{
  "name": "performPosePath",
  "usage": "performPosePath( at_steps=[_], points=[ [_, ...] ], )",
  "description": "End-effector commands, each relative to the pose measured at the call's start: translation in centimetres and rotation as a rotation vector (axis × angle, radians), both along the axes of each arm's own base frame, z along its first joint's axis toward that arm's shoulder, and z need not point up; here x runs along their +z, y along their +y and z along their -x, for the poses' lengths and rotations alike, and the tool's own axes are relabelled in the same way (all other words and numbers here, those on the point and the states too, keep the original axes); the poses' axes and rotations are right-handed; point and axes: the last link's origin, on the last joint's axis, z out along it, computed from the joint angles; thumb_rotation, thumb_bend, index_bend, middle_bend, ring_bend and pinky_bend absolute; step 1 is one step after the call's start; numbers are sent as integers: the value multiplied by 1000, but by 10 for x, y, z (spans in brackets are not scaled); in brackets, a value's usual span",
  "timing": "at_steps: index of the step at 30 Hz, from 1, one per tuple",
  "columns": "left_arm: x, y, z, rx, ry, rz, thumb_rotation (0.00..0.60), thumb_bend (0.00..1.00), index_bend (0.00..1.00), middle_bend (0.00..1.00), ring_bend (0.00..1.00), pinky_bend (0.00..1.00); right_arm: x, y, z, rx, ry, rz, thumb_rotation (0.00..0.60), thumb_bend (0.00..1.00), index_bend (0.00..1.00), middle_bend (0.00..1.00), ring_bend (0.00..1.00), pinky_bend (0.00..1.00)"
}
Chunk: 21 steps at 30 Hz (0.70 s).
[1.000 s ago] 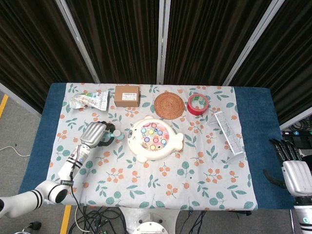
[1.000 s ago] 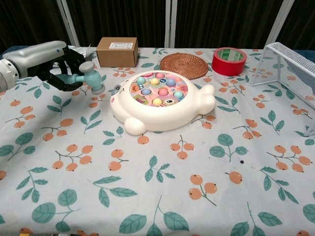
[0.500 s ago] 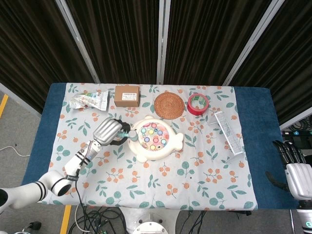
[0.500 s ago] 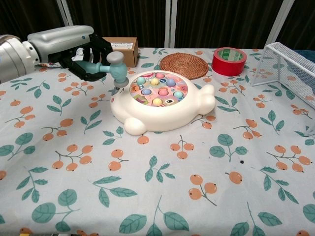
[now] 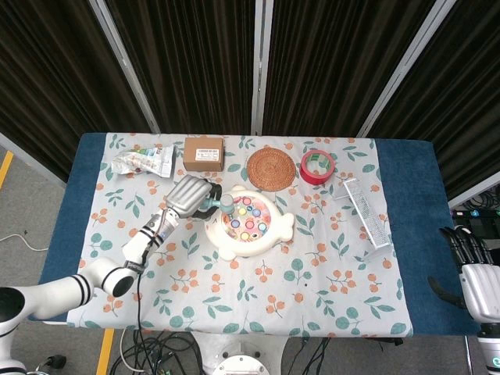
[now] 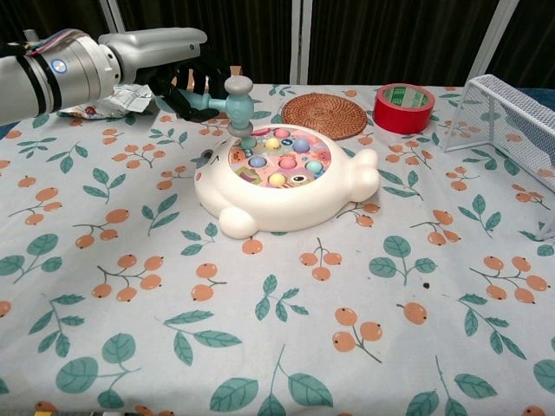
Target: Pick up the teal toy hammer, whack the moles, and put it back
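On the desk [image 6: 260, 347], under its leaf-and-berry printed cloth, the white seal-shaped whack-a-mole toy [image 6: 282, 178] sits at centre, its coloured mole buttons [image 6: 279, 154] facing up. The left hand [image 6: 178, 82] grips the teal handle of the teal toy hammer with a grey head [image 6: 238, 102], which hangs just above the toy's far-left rim, by the blue mole. To strike well, I judge the head should come down square on one button at a time, lightly, so the toy does not skid on the cloth. The right hand [image 5: 478, 277] hangs off the desk's edge, fingers slightly apart, holding nothing. Beyond lie a round woven rattan coaster [image 6: 325, 113] and a red tape roll [image 6: 403, 107].
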Motion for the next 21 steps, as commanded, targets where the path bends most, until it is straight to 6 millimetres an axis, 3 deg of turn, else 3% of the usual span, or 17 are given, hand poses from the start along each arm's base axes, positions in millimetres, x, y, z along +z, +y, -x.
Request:
performPosePath(
  at_steps=[1,10,21],
  points=[
    [-1,1,-4,8,0,7,600,517,566,588,505,594,0,0,1,-3,-2,-1,600,181,0,78,0,0],
    [-17,4,-4,6,93,12,600,517,566,587,505,594,1,2,4,-15,-4,3,600,181,0,78,0,0],
    [0,7,-15,15,55,4,600,517,566,587,505,593,1,1,5,-13,-8,3,600,181,0,78,0,0]
  ],
)
